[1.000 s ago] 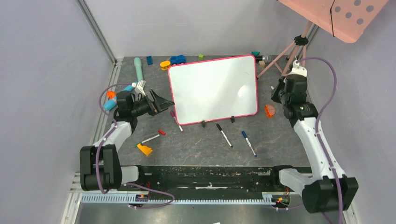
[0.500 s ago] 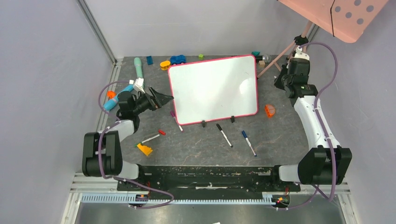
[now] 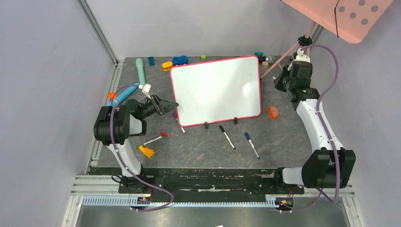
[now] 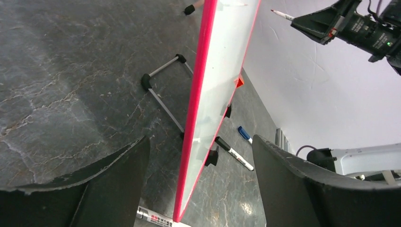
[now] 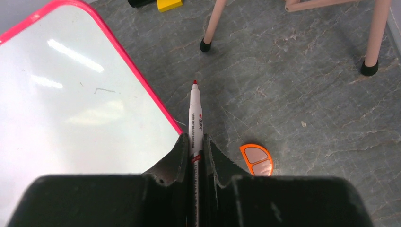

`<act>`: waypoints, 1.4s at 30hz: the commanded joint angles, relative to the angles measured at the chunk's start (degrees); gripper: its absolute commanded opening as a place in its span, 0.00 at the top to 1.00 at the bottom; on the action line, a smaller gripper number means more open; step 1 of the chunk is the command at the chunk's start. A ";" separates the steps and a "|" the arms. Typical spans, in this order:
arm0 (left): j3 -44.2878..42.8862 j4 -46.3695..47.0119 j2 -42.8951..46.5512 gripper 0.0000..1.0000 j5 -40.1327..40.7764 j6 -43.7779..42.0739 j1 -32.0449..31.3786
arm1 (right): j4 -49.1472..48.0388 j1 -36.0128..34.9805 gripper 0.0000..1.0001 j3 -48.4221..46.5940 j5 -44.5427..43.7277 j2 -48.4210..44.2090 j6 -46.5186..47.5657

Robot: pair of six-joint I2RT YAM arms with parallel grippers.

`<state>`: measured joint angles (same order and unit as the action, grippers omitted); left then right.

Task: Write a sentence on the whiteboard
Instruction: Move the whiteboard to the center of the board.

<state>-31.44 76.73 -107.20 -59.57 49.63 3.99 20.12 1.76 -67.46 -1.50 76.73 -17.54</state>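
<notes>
Grey, stone-patterned worktop fills the floor of the booth, with pale walls around it. Near the middle stands the whiteboard, propped up on two small black feet and leaning back. It has a pink-red frame, and its glossy white face catches a patch of glare on the right. A pink panel with round holes hangs over the far right corner on a tripod whose legs come down behind the board.

Two arms reach in from the near edge. The left gripper sits low, at the board's left edge, with its jaws spread wide and the edge between them, not yet gripped. From its own camera the board's edge lines up in the gap, apart from both fingers. The right gripper is up near the board's top right corner, its jaws pressed together on a red marker. The uncapped tip points out over the worktop just beside the frame, not touching it.

In front of the board lie a black-capped marker and a blue-capped marker, and to the left a green-capped marker and a loose red cap. A small orange piece rests by the board's lower right corner. A yellow wedge sits near the left arm, and a blue toy car is parked along the back.
</notes>
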 commanded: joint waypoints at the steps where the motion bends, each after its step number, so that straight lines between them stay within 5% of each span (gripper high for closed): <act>1: 0.37 12.46 -2.57 0.17 -5.03 4.18 -0.26 | -2.58 0.21 1.00 1.76 0.62 -2.54 -0.09; 18: -5.63 12.48 -9.53 0.30 -10.89 5.91 -2.89 | 0.99 3.60 1.00 -2.14 1.32 5.31 2.35; 23: -8.66 12.48 -11.21 0.49 -12.01 6.01 -3.11 | 0.64 3.63 1.00 -2.67 5.99 9.06 2.31; 36: -12.59 12.48 -14.46 0.61 -13.77 6.80 -3.27 | -0.76 3.67 1.00 -3.96 7.40 14.68 2.39; 42: -13.51 12.48 -14.79 0.98 -13.48 6.52 -3.23 | 0.59 3.60 1.00 -6.26 9.81 18.51 3.01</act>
<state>-43.22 84.88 -121.38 -71.99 54.96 0.89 21.15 5.37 -70.17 5.85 93.47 -15.77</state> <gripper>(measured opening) 0.105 0.122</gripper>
